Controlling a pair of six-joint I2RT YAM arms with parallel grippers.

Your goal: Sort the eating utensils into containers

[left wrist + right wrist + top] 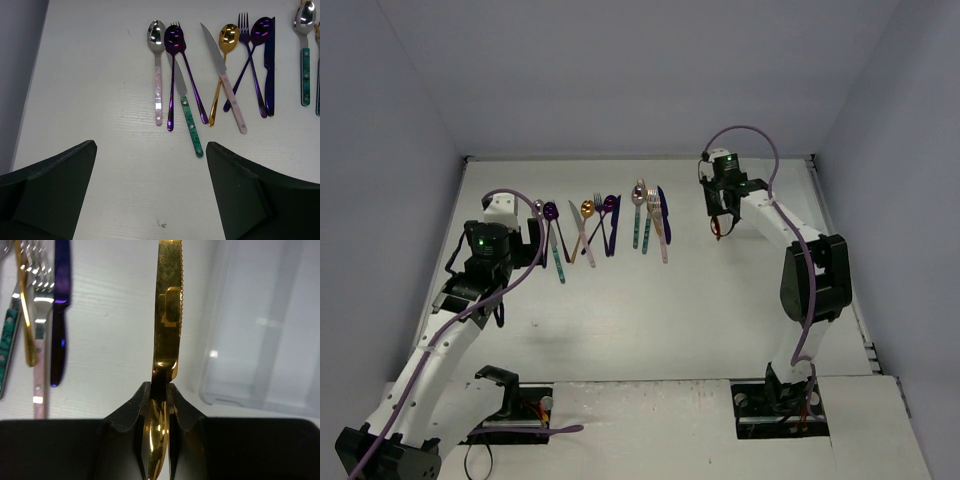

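Note:
Several eating utensils (600, 225) lie in a row on the white table, heads toward the far wall. The left wrist view shows a pink-handled silver spoon (157, 70), a purple spoon (171, 75), a teal-handled knife (189, 117), a gold spoon (223, 65) and a dark blue knife (270, 65). My left gripper (514, 242) (150, 200) hangs open just short of their handles, with nothing in it. My right gripper (719, 228) (160, 387) is shut on a gold knife (167, 305), blade pointing away. The white tray (265, 340) with the containers lies just right of that knife.
In the right wrist view a dark blue knife (60, 315), a pink-handled fork (37, 345) and a gold utensil (25, 305) lie left of the held knife. A grey wall (15, 60) borders the table on the left.

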